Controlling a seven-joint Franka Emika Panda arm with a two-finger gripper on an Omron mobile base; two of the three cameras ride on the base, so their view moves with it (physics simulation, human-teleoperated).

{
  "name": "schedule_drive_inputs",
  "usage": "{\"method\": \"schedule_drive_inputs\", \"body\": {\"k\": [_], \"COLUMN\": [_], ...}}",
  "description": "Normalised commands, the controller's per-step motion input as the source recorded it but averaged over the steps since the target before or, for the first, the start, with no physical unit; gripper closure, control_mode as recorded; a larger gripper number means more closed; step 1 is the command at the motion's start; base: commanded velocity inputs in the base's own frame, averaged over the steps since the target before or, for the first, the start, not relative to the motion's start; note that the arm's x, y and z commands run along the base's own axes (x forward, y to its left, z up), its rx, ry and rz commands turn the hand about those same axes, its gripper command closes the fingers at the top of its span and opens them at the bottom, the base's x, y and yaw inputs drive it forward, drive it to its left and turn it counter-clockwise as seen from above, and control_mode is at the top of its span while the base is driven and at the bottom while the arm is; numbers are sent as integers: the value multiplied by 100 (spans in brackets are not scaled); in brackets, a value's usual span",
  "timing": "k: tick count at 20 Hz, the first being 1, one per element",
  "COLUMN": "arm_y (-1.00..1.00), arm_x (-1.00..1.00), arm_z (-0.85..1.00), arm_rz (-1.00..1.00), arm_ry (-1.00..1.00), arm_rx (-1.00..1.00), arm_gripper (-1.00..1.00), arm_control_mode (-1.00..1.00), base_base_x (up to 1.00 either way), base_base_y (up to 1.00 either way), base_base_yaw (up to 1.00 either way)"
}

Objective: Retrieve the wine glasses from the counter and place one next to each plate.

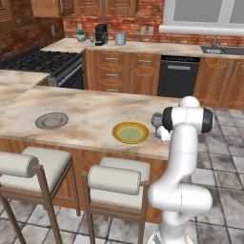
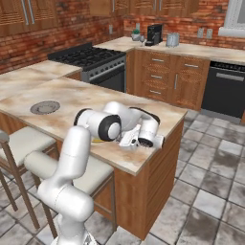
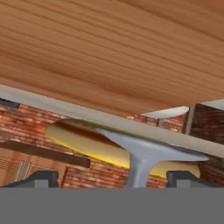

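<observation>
Island top (image 1: 86, 119), marbled beige, two stools below its near edge.

Item 1: yellow-olive plate (image 1: 131, 132), flat on the island near my end. In my hand view its underside (image 3: 87, 142) shows from a rolled angle.

Item 2: wine glass (image 1: 157, 121), upright on the island, just beside the yellow-olive plate on the side nearest my wrist. In the hand view its stem and foot (image 3: 144, 157) sit between my two fingertips (image 3: 41, 178), which stand wide on either side with clear gaps; my gripper (image 3: 114, 179) is spread, pinching nothing.

Item 3: grey plate (image 1: 51, 120), further along the island, well apart from the first plate.

Item 4: second wine glass (image 1: 92, 39), on the back counter (image 1: 143, 46) between a small potted plant and the coffee machine (image 1: 100, 34); small and faint at this range, so I take it for the glass with some reserve.

Item 5: my white arm (image 1: 183, 157), bent over the island's end.
</observation>
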Motion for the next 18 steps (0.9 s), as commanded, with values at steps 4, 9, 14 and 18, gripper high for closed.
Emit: {"method": "schedule_drive_inputs", "body": {"k": [4,9,14,18], "arm_y": [-29,-31,-20,-1], "arm_x": [0,-29,-90,-94], "arm_z": [-2,12,91,100], "arm_rz": [-27,-14,0,0], "arm_ry": [-1,-4,-17,0], "arm_rx": [-3,0,0,0], "arm_gripper": [-100,-100,-100,-100], "arm_control_mode": [-100,-100,-100,-100], "base_base_x": [0,0,0,0], "base_base_y": [0,0,0,0], "base_base_yaw": [0,0,0,0]}}
